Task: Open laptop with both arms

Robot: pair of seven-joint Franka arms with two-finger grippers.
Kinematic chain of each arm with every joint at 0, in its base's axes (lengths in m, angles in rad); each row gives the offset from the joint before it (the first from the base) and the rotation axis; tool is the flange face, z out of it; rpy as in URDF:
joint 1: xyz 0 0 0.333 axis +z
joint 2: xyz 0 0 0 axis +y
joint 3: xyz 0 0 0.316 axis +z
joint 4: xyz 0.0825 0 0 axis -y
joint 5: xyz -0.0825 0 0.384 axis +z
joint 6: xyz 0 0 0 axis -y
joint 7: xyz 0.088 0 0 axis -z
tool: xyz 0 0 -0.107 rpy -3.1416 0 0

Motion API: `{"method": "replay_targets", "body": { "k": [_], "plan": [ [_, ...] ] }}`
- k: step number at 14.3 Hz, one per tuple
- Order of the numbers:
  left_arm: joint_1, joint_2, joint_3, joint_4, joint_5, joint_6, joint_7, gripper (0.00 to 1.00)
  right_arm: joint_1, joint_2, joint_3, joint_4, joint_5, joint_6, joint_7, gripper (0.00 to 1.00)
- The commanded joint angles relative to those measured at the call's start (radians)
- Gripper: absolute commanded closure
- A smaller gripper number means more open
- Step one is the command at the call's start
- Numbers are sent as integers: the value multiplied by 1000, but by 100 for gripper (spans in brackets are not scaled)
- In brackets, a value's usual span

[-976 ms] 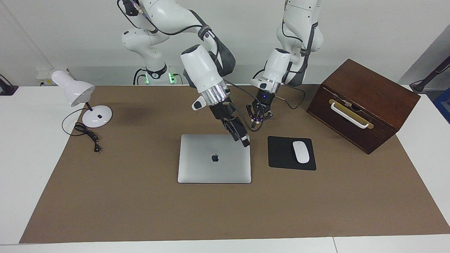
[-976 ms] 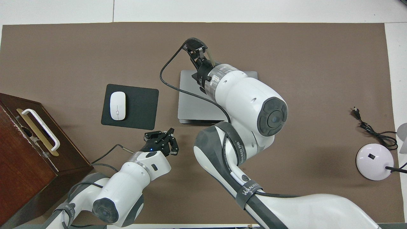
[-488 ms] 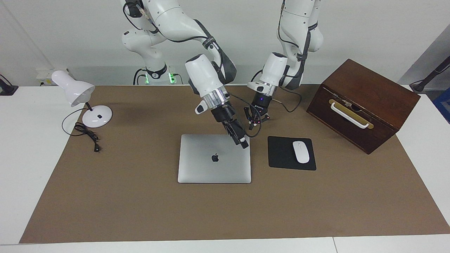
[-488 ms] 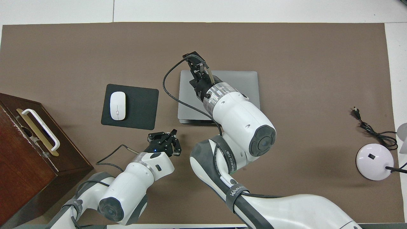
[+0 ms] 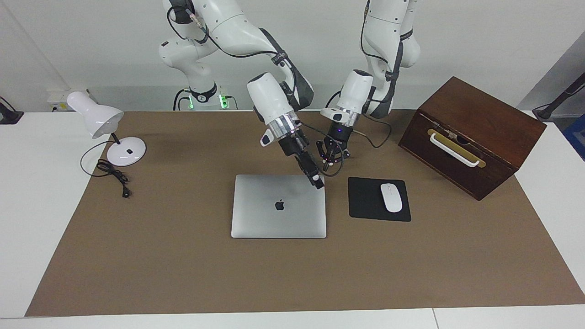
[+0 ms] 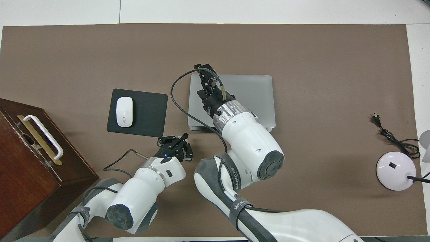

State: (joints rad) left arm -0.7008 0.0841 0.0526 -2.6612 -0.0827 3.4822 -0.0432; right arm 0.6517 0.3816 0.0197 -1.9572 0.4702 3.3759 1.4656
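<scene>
The silver-grey laptop [image 5: 274, 219] lies closed on the brown mat, logo up; it also shows in the overhead view [image 6: 250, 90]. My right gripper [image 5: 317, 183] points down at a slant, its tip high above the lid's corner farthest from the robots on the left arm's side; it does not touch. It also shows in the overhead view [image 6: 204, 69]. My left gripper [image 5: 330, 156] hangs open and empty above the mat, just nearer the robots than the laptop and the mouse pad, and it shows in the overhead view [image 6: 174, 139].
A black mouse pad [image 5: 365, 201] with a white mouse [image 5: 391, 197] lies beside the laptop toward the left arm's end. A brown wooden box [image 5: 470, 132] with a white handle stands past it. A white desk lamp [image 5: 98, 119] and its cable [image 5: 114, 176] are at the right arm's end.
My right arm has drawn back toward the robots and its gripper tip has moved down and back with it. My left gripper has shifted a little toward the laptop.
</scene>
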Motion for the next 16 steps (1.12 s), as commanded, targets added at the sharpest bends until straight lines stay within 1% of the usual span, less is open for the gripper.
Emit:
{"method": "replay_targets", "body": {
  "k": [1, 9, 13, 16],
  "plan": [
    [-6, 46, 7, 36, -5, 17, 8, 100, 6, -10, -6, -58, 25, 39, 1, 1],
    [-2, 95, 7, 92, -3, 17, 3, 100, 0, -121, -4, -267, 39, 13, -1, 1],
    [12, 106, 7, 106, 0, 17, 3, 100, 6, -151, -6, -322, 41, 19, 1, 1],
    [21, 132, 6, 132, 1, 17, 3, 100, 6, -165, -7, -351, 41, 23, -7, 1]
  ]
}}
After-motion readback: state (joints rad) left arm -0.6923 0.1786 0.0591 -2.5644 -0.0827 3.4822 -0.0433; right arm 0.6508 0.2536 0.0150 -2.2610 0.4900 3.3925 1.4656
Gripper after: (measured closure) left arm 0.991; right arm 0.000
